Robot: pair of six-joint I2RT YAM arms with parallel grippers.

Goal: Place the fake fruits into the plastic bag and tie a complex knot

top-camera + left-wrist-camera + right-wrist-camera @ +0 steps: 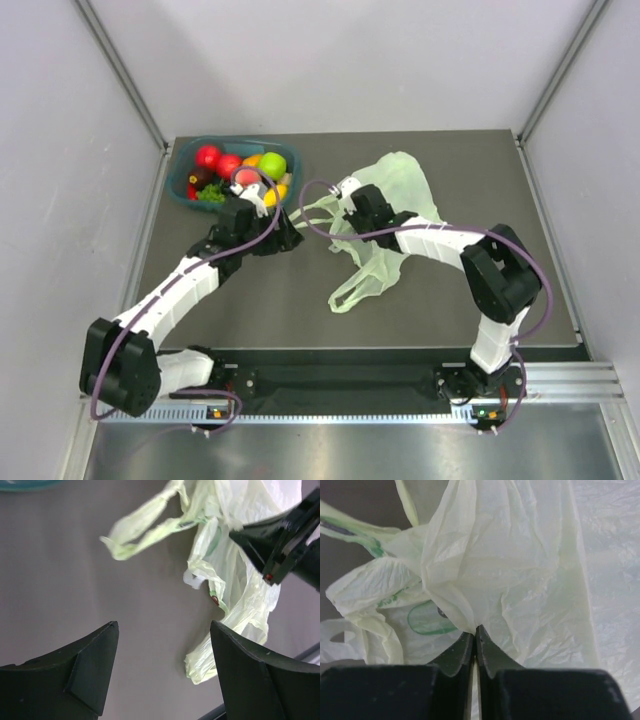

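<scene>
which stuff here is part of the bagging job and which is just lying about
Job: fake fruits; plastic bag; right gripper, shut on a fold of the bag; left gripper, open and empty.
Lying about: teal tray holding the fruits; table.

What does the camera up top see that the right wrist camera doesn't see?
Only the top view shows the teal tray holding the fake fruits, and the left arm stretched across the table. Only the right wrist view shows, up close, the right gripper pinched shut on a fold of the plastic bag, beside a green print on it. Both views show the pale green bag lying crumpled on the dark table.
</scene>
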